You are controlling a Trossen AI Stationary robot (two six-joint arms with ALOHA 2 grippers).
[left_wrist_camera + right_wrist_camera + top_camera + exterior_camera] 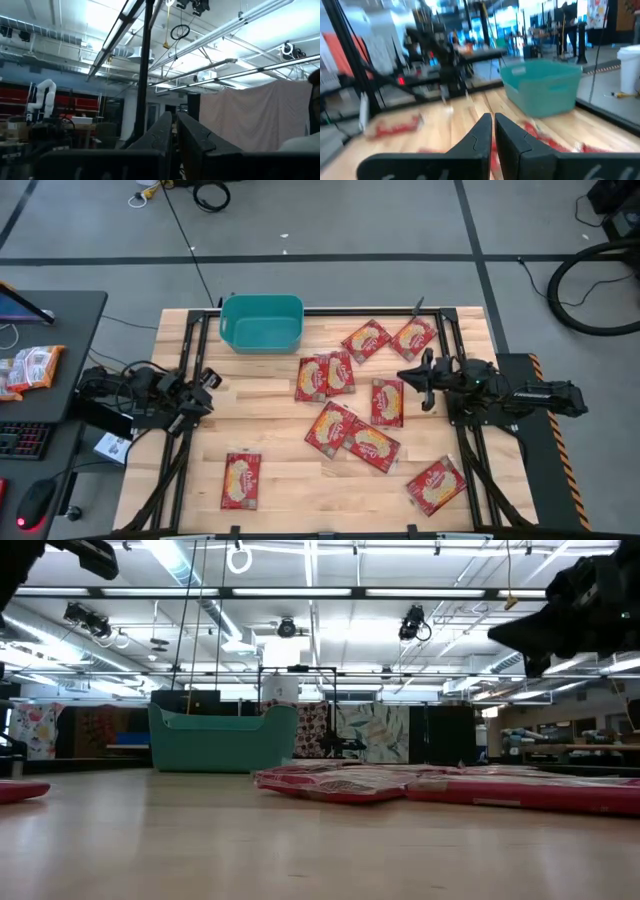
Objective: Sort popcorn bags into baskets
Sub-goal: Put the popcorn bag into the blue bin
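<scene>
High view, teal basket (262,322) at counter's (280,470) eleven o'clock, red popcorn bags (345,405) scattered centre to four o'clock, left claw (208,380) at nine, right claw (412,378) at three, both narrowed, empty.

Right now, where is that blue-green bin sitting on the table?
From above, the teal bin stands at the table's far edge, left of centre, empty. The nearest popcorn bags lie apart from it, toward the right arm's side.

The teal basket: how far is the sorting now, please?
Nothing looks done: the teal basket appears empty. Nothing is in hand: the left gripper and right gripper have shut jaws holding nothing. All is left: nine popcorn bags lie on the table.
</scene>
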